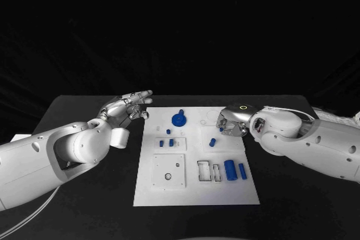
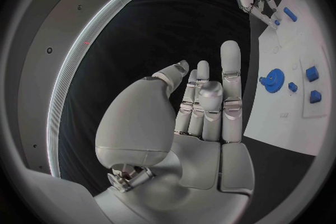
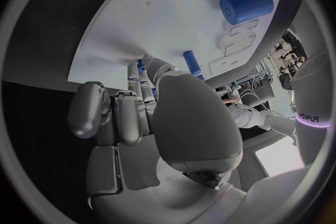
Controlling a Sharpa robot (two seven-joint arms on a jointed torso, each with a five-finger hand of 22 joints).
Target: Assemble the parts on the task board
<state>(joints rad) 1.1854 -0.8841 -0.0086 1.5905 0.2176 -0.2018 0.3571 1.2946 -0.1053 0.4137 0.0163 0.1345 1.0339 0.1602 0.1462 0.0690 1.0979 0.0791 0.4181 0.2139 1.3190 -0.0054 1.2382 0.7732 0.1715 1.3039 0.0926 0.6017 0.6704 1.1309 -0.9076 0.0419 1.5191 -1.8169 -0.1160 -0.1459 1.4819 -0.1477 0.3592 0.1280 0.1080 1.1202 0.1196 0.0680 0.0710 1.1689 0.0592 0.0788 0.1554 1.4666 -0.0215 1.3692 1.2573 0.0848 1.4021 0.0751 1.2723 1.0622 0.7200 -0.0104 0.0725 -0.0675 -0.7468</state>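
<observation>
While the left hand [image 1: 129,108] hovers open-fingered off the task board [image 1: 196,194], the right hand [image 1: 232,122] curls over the board's right edge; grip uncertain. Nearest loose part, small blue peg [image 1: 212,142], lies just beside it, boardward, long axis slanted.

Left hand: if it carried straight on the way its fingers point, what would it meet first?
Probably nothing: the silver left hand, open beside the white task board, points past its far corner over the bare black table. Depth is unclear.
</observation>
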